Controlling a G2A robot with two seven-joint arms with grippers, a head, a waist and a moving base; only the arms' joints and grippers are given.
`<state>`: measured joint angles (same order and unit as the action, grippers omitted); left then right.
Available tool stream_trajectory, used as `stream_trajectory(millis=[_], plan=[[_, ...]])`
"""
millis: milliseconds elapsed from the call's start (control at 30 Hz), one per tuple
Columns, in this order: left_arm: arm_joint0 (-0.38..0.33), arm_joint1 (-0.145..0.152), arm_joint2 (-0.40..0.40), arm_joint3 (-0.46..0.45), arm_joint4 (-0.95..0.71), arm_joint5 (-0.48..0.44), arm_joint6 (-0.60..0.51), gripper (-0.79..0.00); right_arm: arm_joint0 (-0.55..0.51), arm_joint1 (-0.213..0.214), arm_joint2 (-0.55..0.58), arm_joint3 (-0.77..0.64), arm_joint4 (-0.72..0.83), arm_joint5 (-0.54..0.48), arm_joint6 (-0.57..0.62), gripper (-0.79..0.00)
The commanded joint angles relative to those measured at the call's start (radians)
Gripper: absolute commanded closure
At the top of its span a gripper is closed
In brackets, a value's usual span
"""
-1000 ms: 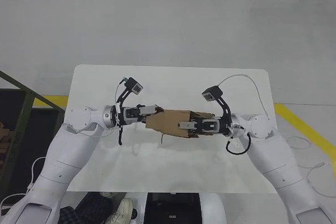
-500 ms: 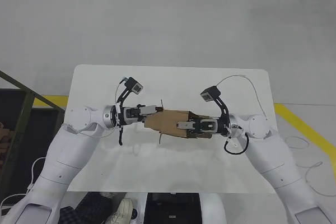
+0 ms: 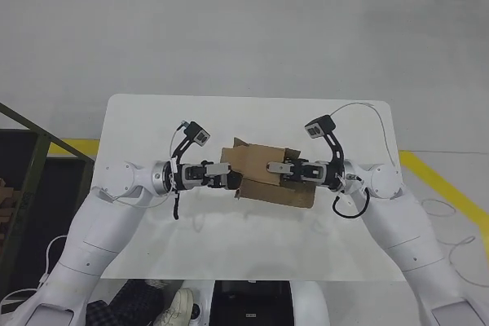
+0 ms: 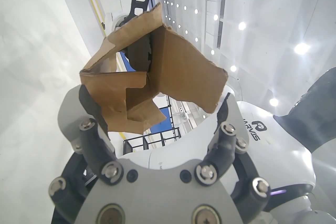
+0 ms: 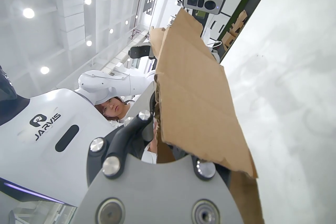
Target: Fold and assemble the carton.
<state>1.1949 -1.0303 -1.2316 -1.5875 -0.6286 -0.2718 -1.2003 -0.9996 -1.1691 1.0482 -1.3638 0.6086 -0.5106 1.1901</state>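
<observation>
Two grippers on one half-popped box here. The brown corrugated cardboard carton [image 3: 265, 175] is over the middle of the white worktop [image 3: 147, 122], partly squared up with its flaps loose. The right gripper [image 3: 275, 169] looks clamped on a side panel. The left gripper [image 4: 155, 96] is spread wide at the other end, gripping nothing. I'd call this the opening-out step. Next, I reckon the left has to fold those end flaps in without crushing the walls.

One carton [image 3: 265, 173], one table [image 3: 147, 130], one left claw [image 3: 229, 178], one right claw [image 3: 275, 168].
</observation>
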Motion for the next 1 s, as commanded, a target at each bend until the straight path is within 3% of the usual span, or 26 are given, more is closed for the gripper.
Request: stream_trajectory(millis=[0,967], plan=[[-0.001,-0.001,0.003,-0.003,0.0,0.002,-0.003,-0.785,0.0,0.0,0.002,0.005,-0.002,0.0,-0.003,0.0],[0.022,-0.001,0.01,-0.026,-0.02,0.018,-0.028,-0.785,0.004,-0.002,0.04,0.058,-0.051,-0.028,-0.097,0.0]])
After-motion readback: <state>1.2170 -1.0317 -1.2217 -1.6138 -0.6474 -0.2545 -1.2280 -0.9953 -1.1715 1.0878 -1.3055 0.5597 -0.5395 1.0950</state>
